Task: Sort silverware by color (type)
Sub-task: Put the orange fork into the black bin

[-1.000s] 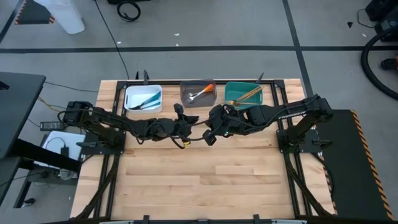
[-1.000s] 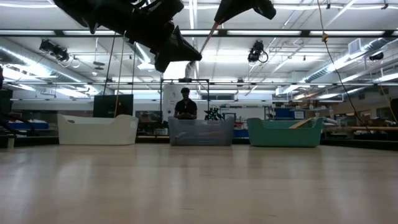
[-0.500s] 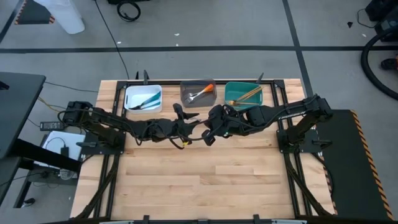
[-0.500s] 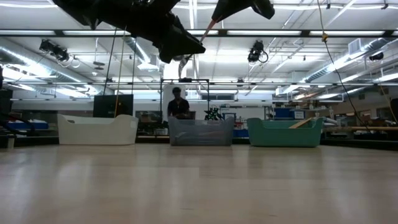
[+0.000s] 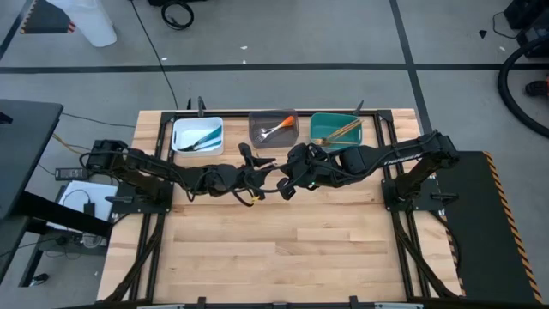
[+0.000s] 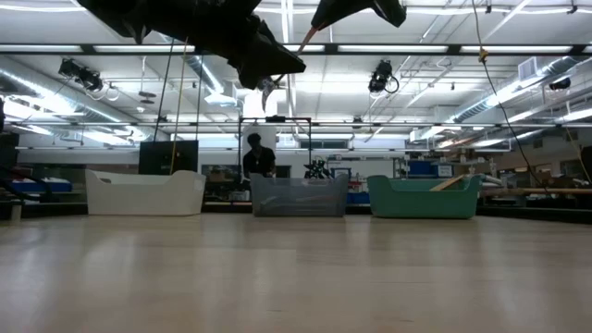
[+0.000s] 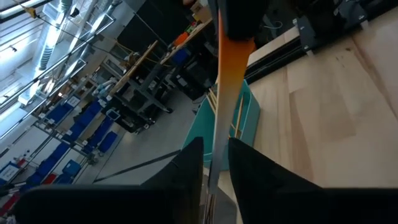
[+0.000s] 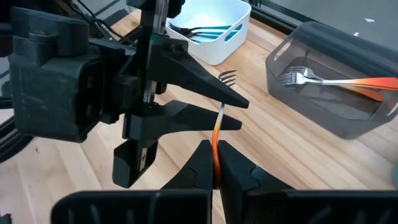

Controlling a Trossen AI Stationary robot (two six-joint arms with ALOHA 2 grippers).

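- Fork [image 8: 217, 134] handling first: orange-handled, silver-headed, slim. I'd bet it's light and stiff, with a smooth handle that could twist or slip in a pinch.
- It's up in the air, a bit toward 12 o'clock from the middle of the table [image 5: 283, 249], between the two arms.
- Right gripper [image 8: 216, 165] is clamped on the orange handle end.
- Left gripper [image 7: 214, 146] sits around the shaft nearer the tines. I can't tell whether it has hold of the fork or stands just apart from it.
- Best place to grab, I reckon: the flat of the handle or the neck, square across the width, not the tines.
- Counts: three bins along the 12 o'clock edge.
- White bin [image 5: 176, 124] at 11 o'clock: blue-handled forks [image 8: 205, 29], looks like two.
- Grey bin [image 8: 311, 115] at 12 o'clock: two orange-handled forks lying in it [image 8: 329, 81].
- Teal bin [image 5: 314, 121] at 1 o'clock: gold pieces [image 5: 343, 129], at least two; can't split them better.
- None lying loose on the table that I can see.
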